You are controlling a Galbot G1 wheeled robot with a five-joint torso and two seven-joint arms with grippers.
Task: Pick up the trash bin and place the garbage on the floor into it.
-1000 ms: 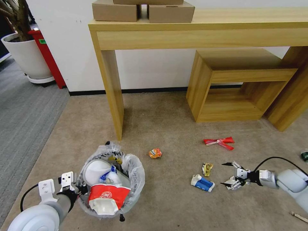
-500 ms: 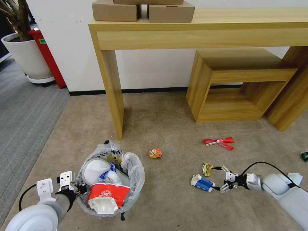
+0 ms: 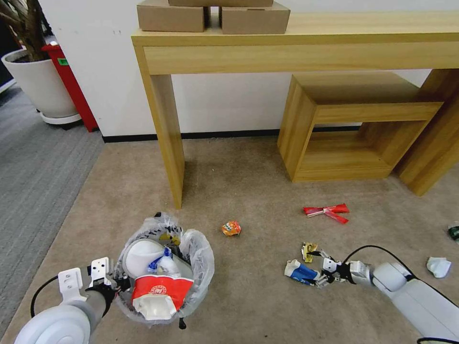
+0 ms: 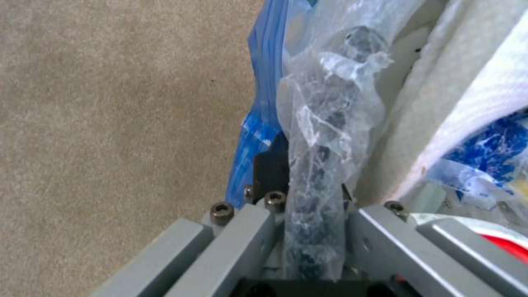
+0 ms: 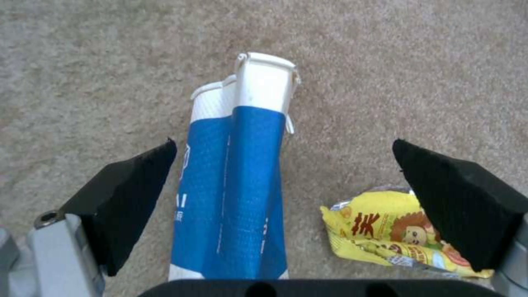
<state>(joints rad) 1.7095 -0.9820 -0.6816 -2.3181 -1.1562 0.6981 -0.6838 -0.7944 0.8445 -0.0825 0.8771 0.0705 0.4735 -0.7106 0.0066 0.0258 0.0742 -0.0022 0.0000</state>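
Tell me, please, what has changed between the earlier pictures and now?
The right gripper came down to the floor and moved leftward; its open fingers now straddle the blue-white carton, with the yellow wrapper also between them. Nothing is gripped yet. The left gripper stays shut on the rim of the trash bin; the litter has not moved.

Open carpet (image 3: 258,296) lies between the trash bin (image 3: 165,270) and the blue carton (image 3: 301,273) — an orange packet (image 3: 231,228) sits at its far edge. The right gripper (image 3: 321,268) straddles the carton with its 2 pads (image 5: 132,194) spread; a yellow wrapper (image 5: 393,233) crowds 1 side, bare carpet the other. Beyond, the table leg (image 3: 168,138) and wooden shelf (image 3: 344,129) bound the floor.
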